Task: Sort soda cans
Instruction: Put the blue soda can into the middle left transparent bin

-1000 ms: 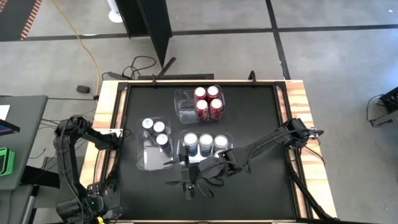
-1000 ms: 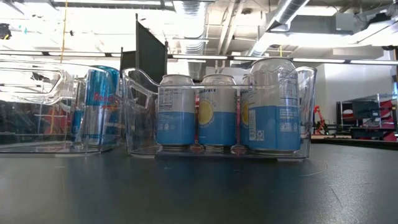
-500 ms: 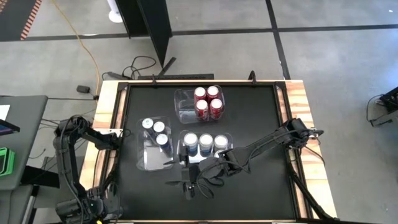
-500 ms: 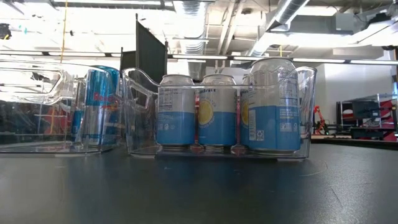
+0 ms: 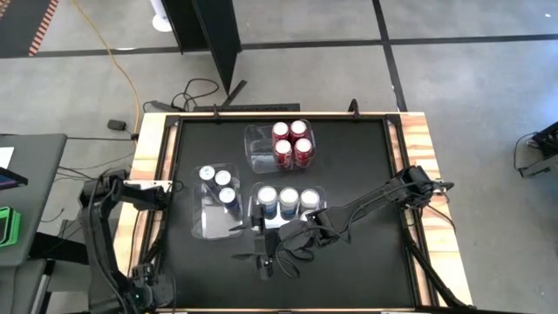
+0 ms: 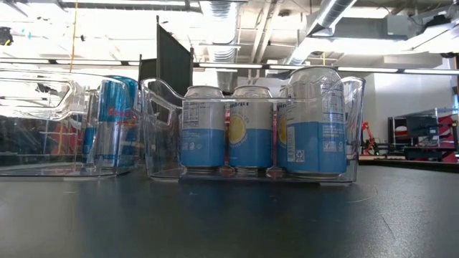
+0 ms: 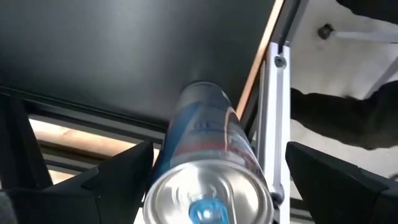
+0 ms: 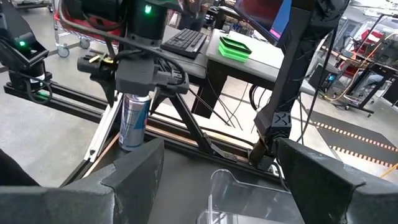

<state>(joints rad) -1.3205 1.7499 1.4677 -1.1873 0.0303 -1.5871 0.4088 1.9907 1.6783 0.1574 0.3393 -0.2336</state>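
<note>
My left gripper (image 5: 166, 188) is at the table's left edge and is open around a blue-and-silver soda can (image 8: 133, 122). The high view hides that can under the gripper. Several red cans (image 5: 290, 142) stand in the far clear bin. Three dark blue cans (image 5: 220, 183) stand in the left bin, and three light blue cans (image 6: 251, 132) in the near middle bin. My right gripper (image 5: 260, 255) is open near the table's near middle, just in front of the light blue cans' bin, and touches nothing. My left gripper has the can's upper part (image 8: 135, 101) between its two fingers (image 7: 127, 177), one on each side of the can. It comes at the can from above, pointing down. The can stands upright below the fingers on the table's left edge.
The three clear bins (image 5: 207, 222) take up the table's middle. The black mat's near right and far left parts are bare. A wooden border and metal rail (image 7: 268, 106) run along the left edge by the blue-and-silver can. Beyond it stand a desk, a keyboard and green trays (image 8: 235, 46).
My left arm's elbow has shifted a little toward the table, while its gripper stays at the left edge with the can. My right arm and the cans in the bins have kept still.
</note>
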